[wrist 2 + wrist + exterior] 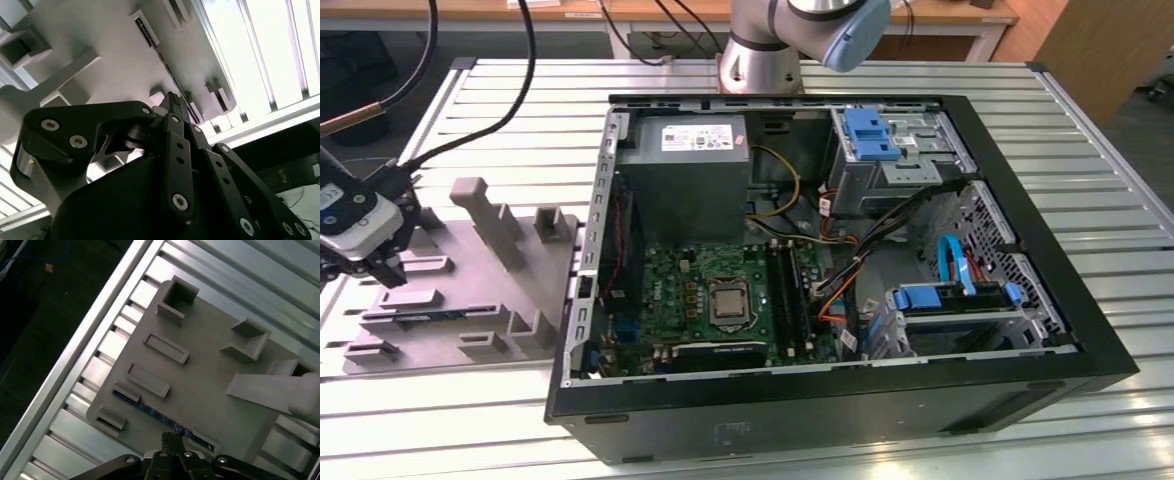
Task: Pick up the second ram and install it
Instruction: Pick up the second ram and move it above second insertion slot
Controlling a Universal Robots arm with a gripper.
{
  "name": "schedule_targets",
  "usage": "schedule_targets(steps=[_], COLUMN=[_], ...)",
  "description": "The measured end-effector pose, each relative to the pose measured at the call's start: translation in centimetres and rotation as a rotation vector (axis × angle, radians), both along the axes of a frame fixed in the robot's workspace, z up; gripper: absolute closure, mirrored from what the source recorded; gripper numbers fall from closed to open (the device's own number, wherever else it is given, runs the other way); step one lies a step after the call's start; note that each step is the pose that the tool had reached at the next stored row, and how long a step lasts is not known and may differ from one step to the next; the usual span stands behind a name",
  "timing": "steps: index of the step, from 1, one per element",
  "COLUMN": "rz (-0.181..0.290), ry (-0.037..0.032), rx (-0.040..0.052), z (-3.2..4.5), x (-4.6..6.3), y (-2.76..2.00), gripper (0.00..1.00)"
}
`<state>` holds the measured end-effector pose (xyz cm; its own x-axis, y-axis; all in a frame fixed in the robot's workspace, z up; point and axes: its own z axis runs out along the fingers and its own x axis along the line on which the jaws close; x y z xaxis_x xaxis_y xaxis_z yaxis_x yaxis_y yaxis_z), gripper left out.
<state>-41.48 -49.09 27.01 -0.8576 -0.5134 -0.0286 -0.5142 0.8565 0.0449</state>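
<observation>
Hovering with fingers (168, 442) pressed together, gripping nothing, just above the second ram (145, 407), which is standing on edge in the grey holder (467, 290) at nine o'clock from the computer case (787, 425). Probably handling as light, stiff and fragile; pinching the flat faces mid-length seeming safest.

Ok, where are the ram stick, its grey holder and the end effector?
second ram (150, 410): first wrist view, middle of its blue edge.
grey holder (205, 375): first wrist view, bare flat top.
end effector (172, 439): first wrist view, its dark tip.

Bright even light, blown-out glare on table slats (260, 45), soft shadows, pincer (172, 97) dark in silhouette.
</observation>
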Motion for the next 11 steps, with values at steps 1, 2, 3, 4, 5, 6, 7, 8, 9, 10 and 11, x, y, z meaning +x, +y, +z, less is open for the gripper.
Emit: schedule_targets(steps=[1, 2, 3, 4, 5, 6, 7, 8, 9, 10, 11], rz=[0.018, 0.036, 0.055, 0.073, 0.091, 0.109, 0.127, 0.145, 0.165, 0.183, 0.2], ry=[0.0, 0.0, 0.0, 0.0, 0.0, -0.0001, 0.0, 0.0, 0.0, 0.0, 0.0], rx=[0.0, 0.0, 0.0, 0.0, 0.0001, 0.0001, 0.0, 0.0, 0.0, 0.0, 0.0], z=[-0.04, -0.07, -0.1, -0.14, -0.18, -0.21, -0.24, -0.27, -0.31, -0.35, -0.38], x=[0.0, 0.0, 0.0, 0.0, 0.0, 0.0, 0.0, 0.0, 0.0, 0.0, 0.0], y=[0.0, 0.0, 0.0, 0.0, 0.0, 0.0, 0.0, 0.0, 0.0, 0.0, 0.0], gripper=[0.89, 0.89, 0.89, 0.89, 0.89, 0.89, 0.89, 0.89, 0.89, 0.89, 0.89])
